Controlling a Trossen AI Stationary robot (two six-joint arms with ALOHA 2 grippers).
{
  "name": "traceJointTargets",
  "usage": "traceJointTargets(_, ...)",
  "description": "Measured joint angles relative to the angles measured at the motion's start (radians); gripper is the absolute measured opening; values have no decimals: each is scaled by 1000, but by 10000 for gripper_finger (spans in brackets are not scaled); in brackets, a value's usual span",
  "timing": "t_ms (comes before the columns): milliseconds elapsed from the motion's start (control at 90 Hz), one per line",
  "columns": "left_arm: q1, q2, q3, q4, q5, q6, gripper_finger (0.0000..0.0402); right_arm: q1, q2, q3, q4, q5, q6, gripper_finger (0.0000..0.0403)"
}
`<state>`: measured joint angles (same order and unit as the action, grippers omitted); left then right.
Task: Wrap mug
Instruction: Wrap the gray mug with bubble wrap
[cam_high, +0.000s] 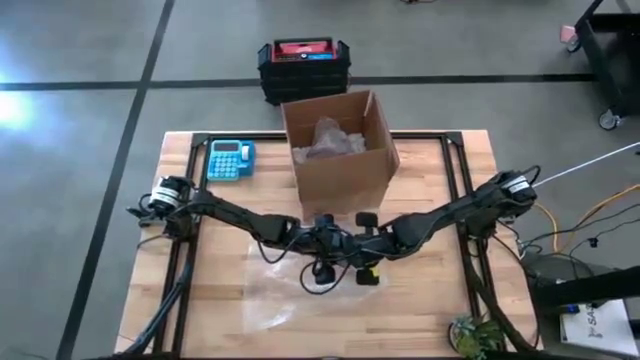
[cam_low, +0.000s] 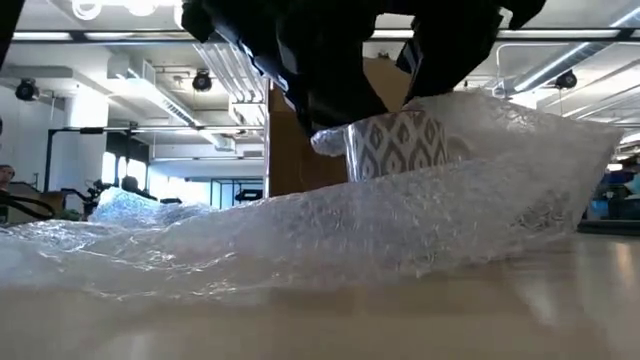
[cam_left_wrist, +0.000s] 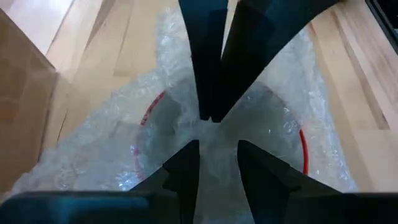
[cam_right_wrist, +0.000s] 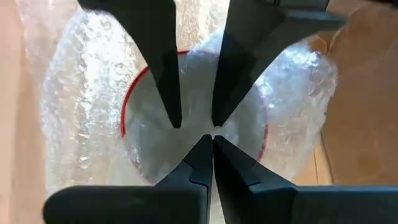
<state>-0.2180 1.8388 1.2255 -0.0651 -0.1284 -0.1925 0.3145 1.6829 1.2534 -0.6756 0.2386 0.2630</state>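
Directly above the mug (cam_low: 400, 145), at table centre, the two grippers are met tip to tip. The right gripper (cam_right_wrist: 212, 140) is pinched shut on the bubble wrap (cam_low: 330, 235) gathered over the mug's mouth; the left gripper (cam_left_wrist: 217, 146) is held slightly parted around the same bunched film. The wrap is judged light, limp and slippery, best gripped at gathered folds; the mug, stiff and breakable, is better cradled. A patterned mug wall is shown only by the low view; its red rim only by the wrist views. A cardboard box (cam_high: 340, 150) is seen at twelve o'clock.
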Motion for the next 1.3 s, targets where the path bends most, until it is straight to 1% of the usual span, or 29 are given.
traceJointTargets(200, -4, -64, 30, -45, 6, -10, 98, -1, 6, -26, 43, -4, -2, 0)
traceJointTargets(400, -3, -160, 51, -179, -4, -14, 98, -1, 6, -26, 63, -4, -8, 0)
traceJointTargets(467, -4, -189, 51, -225, -37, -33, 98, -1, 6, -26, 68, -3, -14, 0)
traceJointTargets(522, -4, -209, 51, -294, -83, -55, 98, -1, 6, -27, 68, -3, -15, 0)
traceJointTargets(622, -4, -208, 38, -421, -174, -117, 98, 1, 6, -28, 68, -3, -32, 0)
traceJointTargets(689, -3, -205, 10, -456, -201, -160, 98, 1, 6, -28, 70, -3, -40, 0)
traceJointTargets(767, -3, -206, -36, -403, -204, -196, 98, 1, 6, -30, 76, -3, -44, 0)
traceJointTargets(833, -4, -206, -90, -315, -204, -203, 98, 1, 6, -30, 88, -3, -51, 0)
traceJointTargets(878, -4, -205, -125, -222, -203, -195, 98, 1, 6, -31, 94, -3, -55, 0)
traceJointTargets(1011, -4, -205, -203, 135, -201, -148, 98, 2, 6, -33, 122, -2, -70, 0)
traceJointTargets(1078, -3, -205, -233, 253, -161, -121, 98, 2, 6, -35, 129, -3, -73, 0)
traceJointTargets(1144, -3, -201, -247, 299, -119, -112, 98, 2, 5, -37, 135, -3, -73, 0)
traceJointTargets(1300, -3, -155, -246, 309, -91, -116, 98, 2, 5, -50, 139, -3, -73, 0)
